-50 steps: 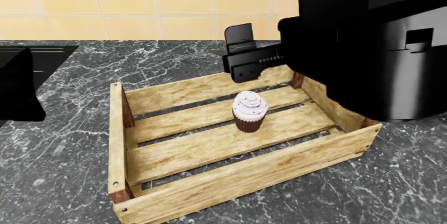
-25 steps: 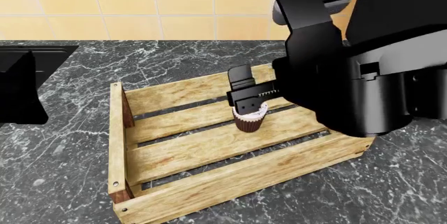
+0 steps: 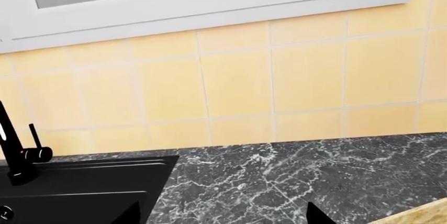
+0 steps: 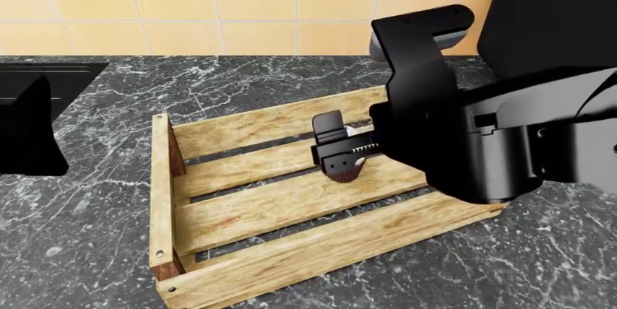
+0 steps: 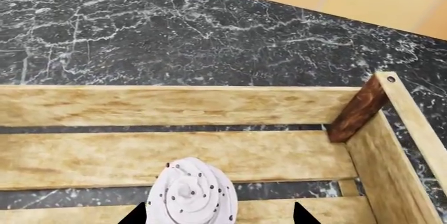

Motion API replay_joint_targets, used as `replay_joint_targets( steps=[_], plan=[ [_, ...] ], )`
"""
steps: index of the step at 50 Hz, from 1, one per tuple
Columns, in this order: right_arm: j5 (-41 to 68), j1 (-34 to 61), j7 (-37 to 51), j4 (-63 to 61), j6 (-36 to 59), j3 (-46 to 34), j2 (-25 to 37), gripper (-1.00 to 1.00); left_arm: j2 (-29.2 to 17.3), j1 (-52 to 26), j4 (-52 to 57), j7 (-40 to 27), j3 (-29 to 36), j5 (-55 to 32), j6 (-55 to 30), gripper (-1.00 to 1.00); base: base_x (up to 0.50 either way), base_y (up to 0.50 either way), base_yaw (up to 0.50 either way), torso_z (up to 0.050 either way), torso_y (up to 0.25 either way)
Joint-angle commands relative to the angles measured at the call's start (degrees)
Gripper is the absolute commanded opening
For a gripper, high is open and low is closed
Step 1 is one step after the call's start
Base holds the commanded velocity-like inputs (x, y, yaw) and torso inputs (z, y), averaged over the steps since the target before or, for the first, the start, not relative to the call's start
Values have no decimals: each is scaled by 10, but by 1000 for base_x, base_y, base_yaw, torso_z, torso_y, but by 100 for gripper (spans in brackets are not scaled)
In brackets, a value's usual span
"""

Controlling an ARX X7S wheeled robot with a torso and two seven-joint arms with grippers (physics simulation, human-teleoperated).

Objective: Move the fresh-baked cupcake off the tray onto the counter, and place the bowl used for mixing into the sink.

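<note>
The cupcake (image 5: 192, 192), white swirl on a brown base (image 4: 343, 172), stands inside the wooden tray (image 4: 160, 186) on the dark marble counter (image 4: 87, 215). My right gripper (image 4: 345, 151) has come down over it and is open. In the right wrist view the cupcake sits between the two fingertips (image 5: 137, 216), nearer one of them, with a gap on the other side. My left gripper (image 3: 223, 217) is open over bare counter beside the sink (image 3: 77, 187), holding nothing. The bowl is out of view.
The black faucet (image 3: 14, 150) rises at the sink's back edge below a yellow tiled wall (image 3: 237, 88). The tray's low slatted walls (image 5: 175, 103) surround the cupcake. A tray corner (image 3: 427, 213) shows near my left gripper. My left arm (image 4: 27, 128) is at the head view's left edge.
My right gripper has moved down and forward from above the tray's far wall into the tray, and its fingers now straddle the cupcake. The left arm has barely moved.
</note>
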Motion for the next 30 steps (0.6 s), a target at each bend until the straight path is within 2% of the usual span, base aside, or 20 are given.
replay_joint_targets(
  steps=[1, 30],
  plan=[
    [-13, -16, -22, 3, -8, 3, -11, 100, -1, 4, -1, 1, -5, -1, -1, 100, 0, 0, 0, 0, 0],
    [-52, -62, -57, 31, -17, -11, -34, 100, 8, 18, -3, 9, -16, 10, -6, 100, 0, 0, 0, 0, 0]
  ],
)
